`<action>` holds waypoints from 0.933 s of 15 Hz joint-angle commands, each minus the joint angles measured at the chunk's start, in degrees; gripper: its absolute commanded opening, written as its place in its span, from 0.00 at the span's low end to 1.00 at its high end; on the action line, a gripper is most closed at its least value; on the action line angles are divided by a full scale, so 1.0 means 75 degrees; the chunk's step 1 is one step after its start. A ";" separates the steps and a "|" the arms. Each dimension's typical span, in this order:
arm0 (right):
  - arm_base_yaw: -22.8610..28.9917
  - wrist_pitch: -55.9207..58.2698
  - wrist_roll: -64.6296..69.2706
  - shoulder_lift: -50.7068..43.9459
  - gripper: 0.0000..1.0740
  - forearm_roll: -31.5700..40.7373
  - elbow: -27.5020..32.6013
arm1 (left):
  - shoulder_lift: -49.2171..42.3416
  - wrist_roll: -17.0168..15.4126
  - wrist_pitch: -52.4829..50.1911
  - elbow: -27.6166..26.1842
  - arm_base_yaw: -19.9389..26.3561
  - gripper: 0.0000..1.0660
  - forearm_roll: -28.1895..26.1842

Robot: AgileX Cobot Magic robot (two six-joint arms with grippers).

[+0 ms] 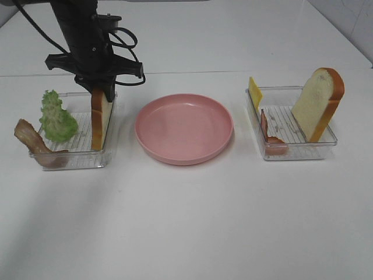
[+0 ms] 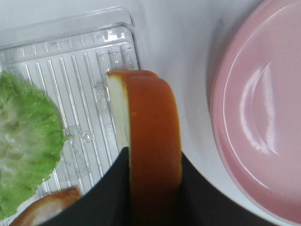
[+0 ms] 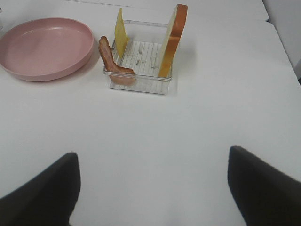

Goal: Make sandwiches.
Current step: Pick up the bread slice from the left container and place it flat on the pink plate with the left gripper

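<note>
My left gripper (image 1: pixel 100 92) is shut on a bread slice (image 1: pixel 100 118) that stands upright in the left clear tray (image 1: pixel 78 160); the wrist view shows its orange crust (image 2: pixel 153 141) between the black fingers. Green lettuce (image 1: pixel 56 116) and a bacon strip (image 1: pixel 32 140) lean in the same tray. The right tray (image 1: pixel 291 153) holds a second bread slice (image 1: pixel 319 104), a yellow cheese slice (image 1: pixel 254 91) and bacon (image 1: pixel 268 131). My right gripper (image 3: pixel 153 188) is open and empty over bare table, well in front of that tray (image 3: pixel 141 84).
A round pink plate (image 1: pixel 184 128) lies empty between the two trays; it also shows in the left wrist view (image 2: pixel 263 132) and the right wrist view (image 3: pixel 44 47). The white table (image 1: pixel 186 221) stretches in front.
</note>
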 commanded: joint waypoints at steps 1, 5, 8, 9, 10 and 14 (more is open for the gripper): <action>-0.0046 -0.0069 -0.0008 -0.0092 0.75 -0.0008 0.0038 | -0.0313 -0.0023 0.0413 -0.0092 -0.0023 0.00 -0.0099; -0.0046 -0.0069 -0.0008 -0.0092 0.75 -0.0008 0.0038 | -0.1085 0.0168 0.1390 -0.0672 -0.0023 0.00 -0.0519; -0.0046 -0.0069 -0.0008 -0.0092 0.75 -0.0008 0.0038 | -0.1436 0.1031 0.1673 -0.1169 0.0130 0.00 -0.1895; -0.0046 -0.0069 -0.0008 -0.0092 0.75 -0.0008 0.0038 | -0.1421 0.1383 0.1642 -0.1253 0.0306 0.00 -0.2704; -0.0046 -0.0069 -0.0008 -0.0092 0.75 -0.0008 0.0038 | -0.1375 0.1658 0.1459 -0.1253 0.0474 0.00 -0.3407; -0.0046 -0.0069 -0.0008 -0.0092 0.75 -0.0008 0.0038 | -0.0604 0.2834 0.1161 -0.1238 0.0932 0.00 -0.6112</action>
